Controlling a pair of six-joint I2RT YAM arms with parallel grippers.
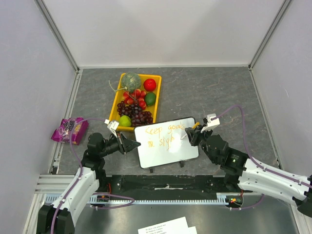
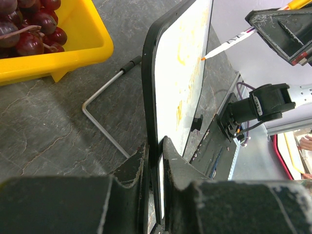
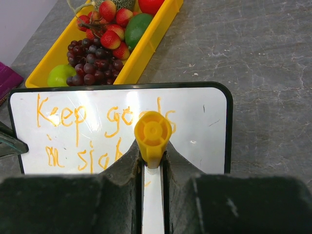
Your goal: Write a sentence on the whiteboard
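The whiteboard (image 1: 165, 151) stands tilted on the table near the front edge. Orange letters (image 1: 165, 129) on it read roughly "Keep goals in sigh" in two lines, clear in the right wrist view (image 3: 78, 117). My left gripper (image 1: 130, 144) is shut on the board's left edge; the left wrist view shows the board (image 2: 168, 87) edge-on between the fingers (image 2: 139, 163). My right gripper (image 1: 191, 135) is shut on a marker with a yellow end (image 3: 152, 132). The marker's orange tip (image 2: 203, 58) touches the board's face at the end of the second line.
A yellow tray (image 1: 115, 105) of toy fruit stands just behind the board. A purple packet (image 1: 69, 129) lies at the table's left edge. The board's bent wire stand (image 2: 105, 122) rests on the table behind it. Printed paper sheets (image 1: 165, 226) lie below the arm bases.
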